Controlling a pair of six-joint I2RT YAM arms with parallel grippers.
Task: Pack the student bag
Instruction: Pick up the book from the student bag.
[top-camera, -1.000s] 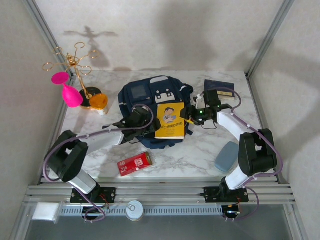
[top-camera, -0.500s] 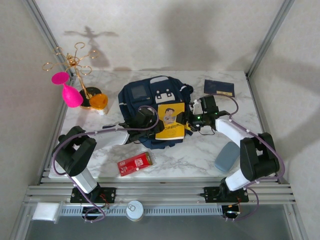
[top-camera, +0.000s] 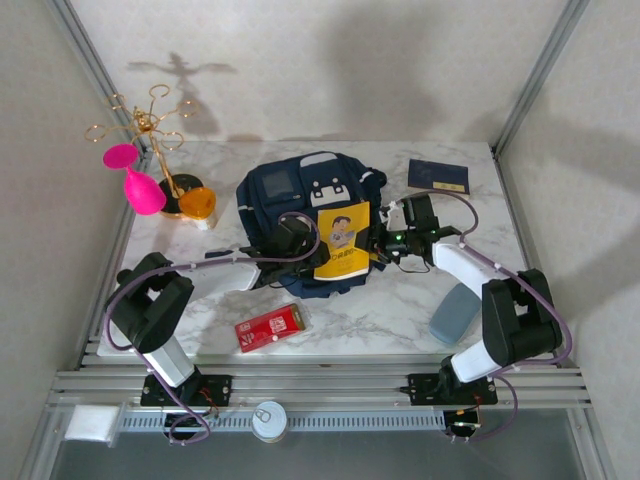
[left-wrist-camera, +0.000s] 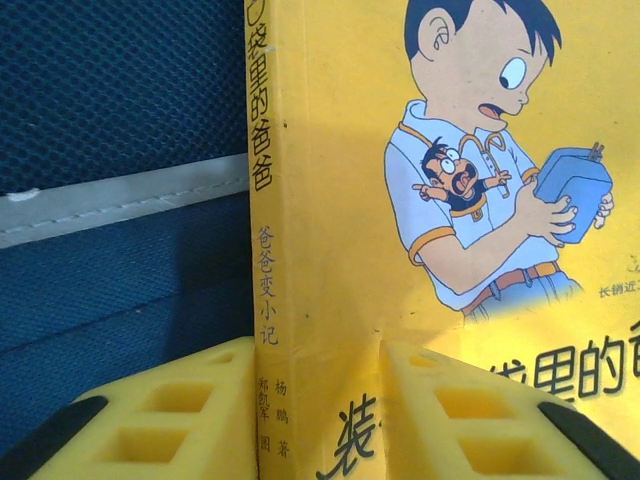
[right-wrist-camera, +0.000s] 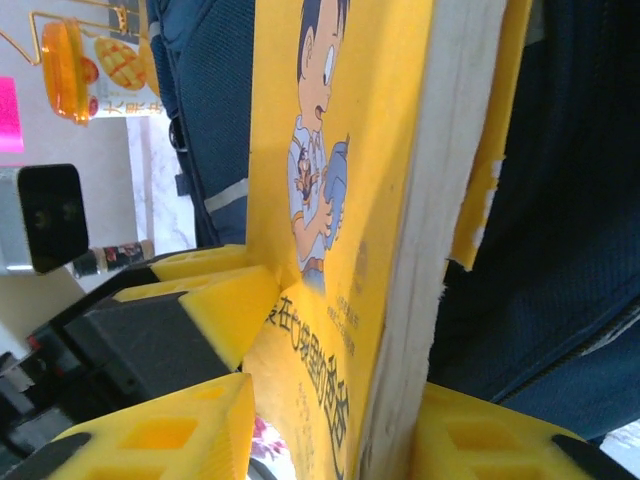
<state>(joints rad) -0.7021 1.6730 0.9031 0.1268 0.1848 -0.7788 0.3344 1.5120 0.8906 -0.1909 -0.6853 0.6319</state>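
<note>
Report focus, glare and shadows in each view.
Top external: even soft light, sharp; the gold stand throws a soft shadow on the back wall. Left wrist: yellow book crisp, the near foam fingers slightly soft. Right wrist: book's page edge blurred, pale background washed out.

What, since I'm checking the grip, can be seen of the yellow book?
The yellow book is a paperback: cartoon boy on the cover, Chinese lettering down the spine, pale page edges. It tilts over the student bag. The right tool is closing on its page edge; the left tool sits at its spine.
</note>
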